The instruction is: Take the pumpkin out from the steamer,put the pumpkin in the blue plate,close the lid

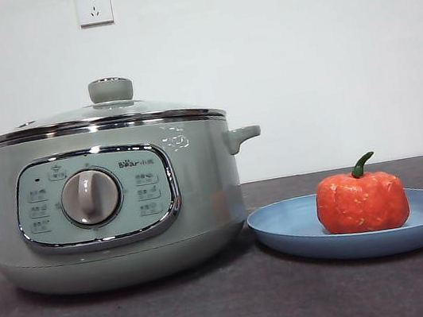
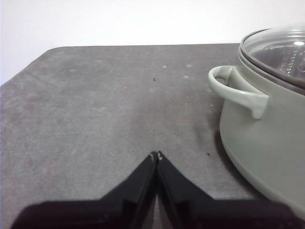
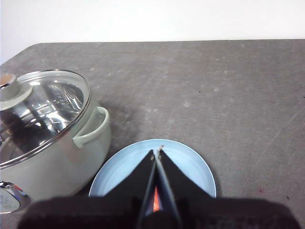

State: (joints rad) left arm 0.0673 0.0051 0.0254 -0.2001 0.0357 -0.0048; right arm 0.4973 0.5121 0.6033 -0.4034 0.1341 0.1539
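Up front, the pumpkin (image 1: 361, 201) sits in the blue plate (image 1: 287, 231), looking light and rigid, best pinched across its flanks. Behind it the steamer (image 1: 116, 214) wears its lid (image 1: 104, 115); that glass is fragile, so its knob (image 1: 110, 89) is the hold. Right gripper (image 3: 157, 151) short of the plate and left gripper (image 2: 156, 154) beside the steamer are both pressed together, empty.

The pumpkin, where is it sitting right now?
In the front view the pumpkin sits on the blue plate, to the right of the steamer, whose lid is on.
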